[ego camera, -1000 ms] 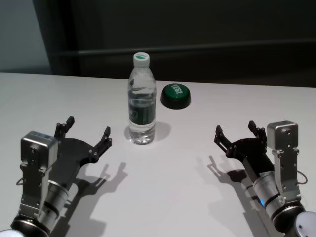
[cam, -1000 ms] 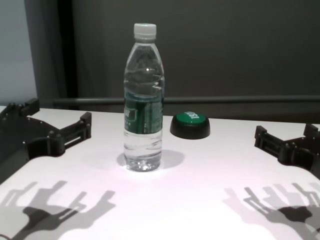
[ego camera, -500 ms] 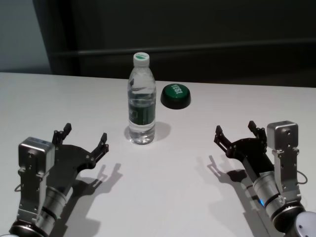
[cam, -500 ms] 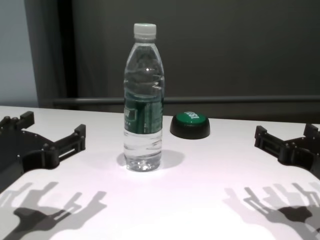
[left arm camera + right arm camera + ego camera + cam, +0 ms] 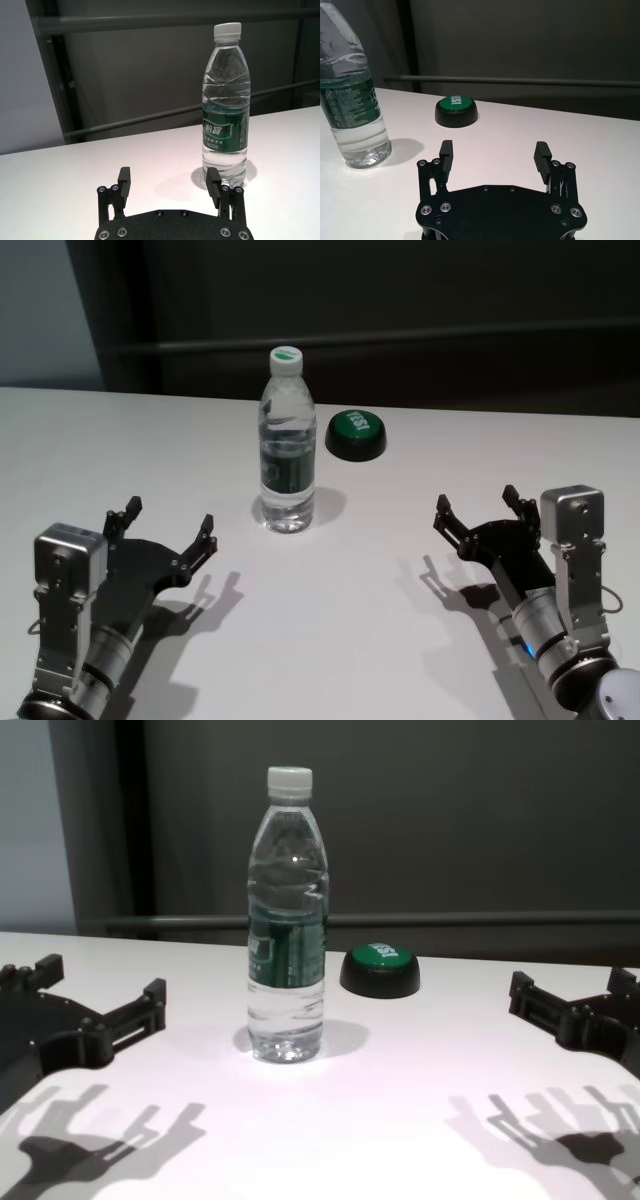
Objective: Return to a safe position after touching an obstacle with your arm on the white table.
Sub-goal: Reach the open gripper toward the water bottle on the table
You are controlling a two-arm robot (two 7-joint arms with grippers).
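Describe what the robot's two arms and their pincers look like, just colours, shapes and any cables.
Both arms are alike. Each pincer, left and right, is a flat matte black plate forking into two slim prongs tipped with ribbed black fingers, dotted with small silver screws. Behind each sits a boxy silver-grey camera housing on a round metallic wrist. A thin cable loops beside each wrist, and a small blue light shows on the right arm.

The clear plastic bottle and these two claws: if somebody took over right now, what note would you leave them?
Left gripper: open, empty, low over the white table, clear of the bottle.
Right gripper: open, empty, parked on the right.
Tall clear plastic water bottle with white cap and green label: upright mid-table, untouched now; green dome button beyond it.
Done: left arm is off the bottle.
Left: probably only settling the left arm into its rest pose.
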